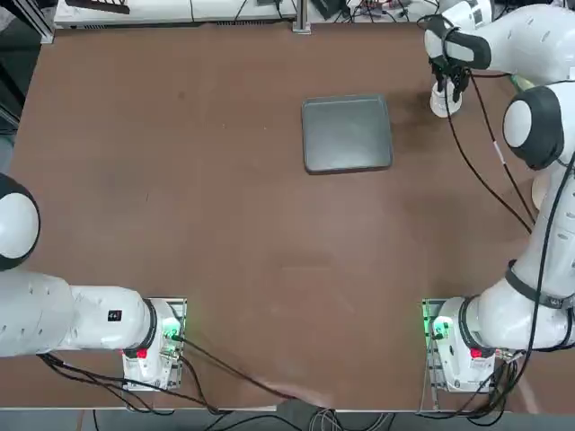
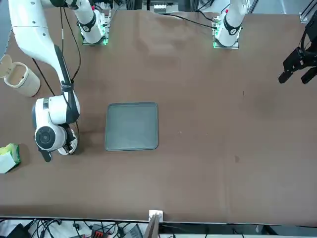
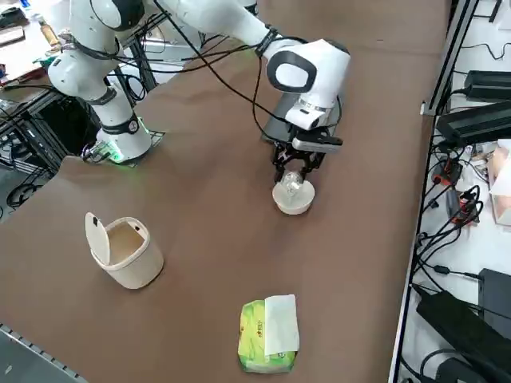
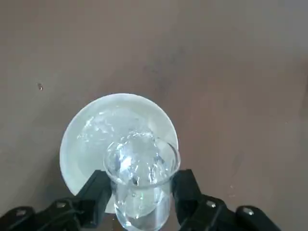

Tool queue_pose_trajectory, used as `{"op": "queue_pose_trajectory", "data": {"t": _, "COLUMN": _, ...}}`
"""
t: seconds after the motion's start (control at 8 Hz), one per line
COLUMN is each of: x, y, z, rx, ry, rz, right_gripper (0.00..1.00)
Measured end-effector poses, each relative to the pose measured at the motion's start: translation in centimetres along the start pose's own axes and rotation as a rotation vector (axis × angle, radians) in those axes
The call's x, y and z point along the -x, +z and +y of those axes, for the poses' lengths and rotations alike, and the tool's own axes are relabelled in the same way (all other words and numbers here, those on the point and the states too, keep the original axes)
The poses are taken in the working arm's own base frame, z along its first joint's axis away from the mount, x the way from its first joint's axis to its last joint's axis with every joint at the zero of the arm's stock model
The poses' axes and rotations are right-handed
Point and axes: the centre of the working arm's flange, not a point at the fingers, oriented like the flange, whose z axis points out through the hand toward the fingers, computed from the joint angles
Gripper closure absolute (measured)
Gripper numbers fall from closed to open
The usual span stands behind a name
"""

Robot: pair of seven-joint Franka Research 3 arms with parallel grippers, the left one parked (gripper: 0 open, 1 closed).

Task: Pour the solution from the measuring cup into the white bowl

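Closest to the wrist camera, the right gripper has its two black fingers clamped on the measuring cup, a tiny clear cup (its rim glints). The cup is held directly above the white bowl, which sits on the brown table on the robot's right side. Beside the bowl lies a grey tray. A cream lidded vessel and green-yellow packet sit apart.
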Motion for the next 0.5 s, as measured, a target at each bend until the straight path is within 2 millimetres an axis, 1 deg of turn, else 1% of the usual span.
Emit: {"op": "queue_pose_trajectory", "data": {"t": 0.5, "x": -0.72, "y": 0.24, "z": 0.43, "rx": -0.014, "ry": -0.038, "rz": -0.033, "right_gripper": 0.27}}
